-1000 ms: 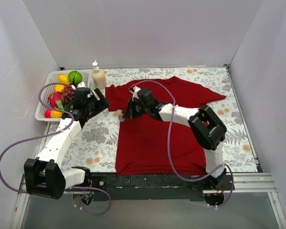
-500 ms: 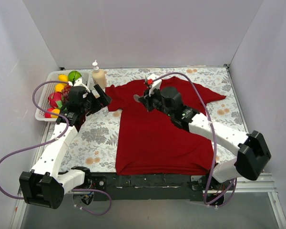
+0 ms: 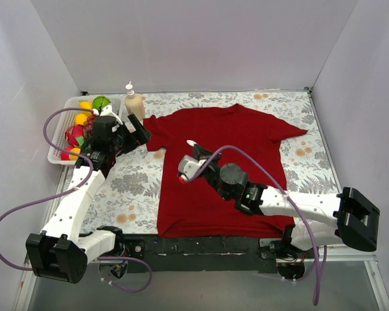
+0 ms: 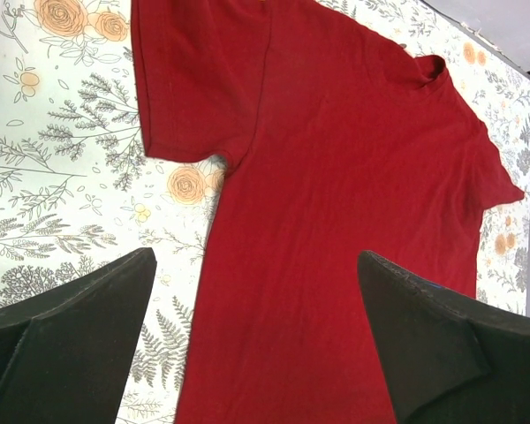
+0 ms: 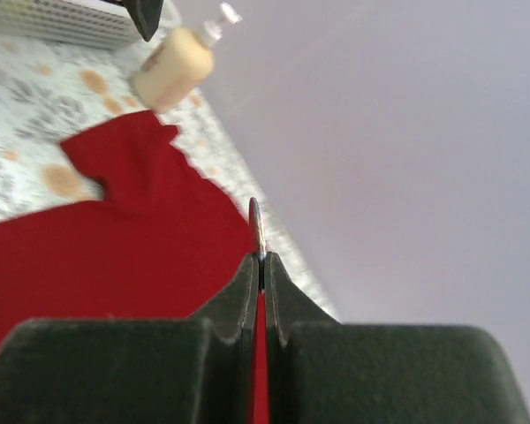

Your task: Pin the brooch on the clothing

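The dark red T-shirt (image 3: 246,136) lies flat on the flowered table. It fills the left wrist view (image 4: 336,177) and shows below the fingers in the right wrist view (image 5: 115,256). My right gripper (image 3: 194,148) hovers over the shirt's left chest, shut on the brooch (image 3: 191,142). In the right wrist view the brooch is a thin silvery disc seen edge-on (image 5: 257,225), sticking up from the closed gripper tips (image 5: 261,261). My left gripper (image 3: 139,133) is open and empty above the shirt's left sleeve, with its dark fingers (image 4: 79,327) wide apart.
A white basket (image 3: 59,139) of toy fruit stands at the back left, also seen in the right wrist view (image 5: 62,22). A cream pump bottle (image 3: 134,103) stands beside it (image 5: 172,66). White walls enclose the table on three sides.
My right gripper carried the brooch from the shirt's left edge up toward the collar, then back toward me over the left chest. The left arm lifted slightly and then stayed still.
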### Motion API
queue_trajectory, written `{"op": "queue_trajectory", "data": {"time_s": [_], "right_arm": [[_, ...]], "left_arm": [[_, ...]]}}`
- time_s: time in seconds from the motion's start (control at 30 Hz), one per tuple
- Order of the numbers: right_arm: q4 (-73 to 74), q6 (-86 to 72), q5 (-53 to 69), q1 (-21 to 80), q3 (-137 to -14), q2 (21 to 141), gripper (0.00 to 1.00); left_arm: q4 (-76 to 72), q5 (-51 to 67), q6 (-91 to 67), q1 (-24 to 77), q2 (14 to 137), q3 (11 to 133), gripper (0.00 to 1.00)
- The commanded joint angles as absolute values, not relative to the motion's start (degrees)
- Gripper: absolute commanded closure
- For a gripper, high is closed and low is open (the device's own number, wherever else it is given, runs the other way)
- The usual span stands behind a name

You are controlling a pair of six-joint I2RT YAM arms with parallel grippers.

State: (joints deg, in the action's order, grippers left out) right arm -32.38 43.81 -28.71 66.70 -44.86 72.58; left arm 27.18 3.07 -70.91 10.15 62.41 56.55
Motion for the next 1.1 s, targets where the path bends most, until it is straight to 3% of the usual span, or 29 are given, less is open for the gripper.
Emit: {"op": "queue_trajectory", "data": {"time_s": [0.0,0.23,0.37,0.67,0.83,1.07], "right_arm": [[-61.79,71.25,-37.7,70.75,-37.9,72.77,0.99],[-108.05,108.69,-39.2,73.91,-33.65,90.5,0.99],[-108.19,115.75,-38.85,74.35,-36.39,97.55,0.99],[-108.19,116.01,-36.04,76.64,-39.29,96.15,0.99],[-108.19,116.28,-35.33,78.57,-39.2,94.66,0.99],[-108.19,116.1,-35.77,80.07,-39.02,91.76,0.99]], "left_arm": [[28.3,4.04,-69.96,10.2,61.43,58.97,0.02],[28.92,5.1,-69.35,10.2,61.7,60.03,0.02],[28.21,6.85,-69.78,10.28,61.61,59.59,0.02],[26.46,14.84,-68.56,10.2,61.0,59.77,0.02],[20.75,31.5,-68.2,10.2,60.56,57.75,0.02],[13.1,46.64,-70.57,10.28,59.5,53.79,0.16]]}}
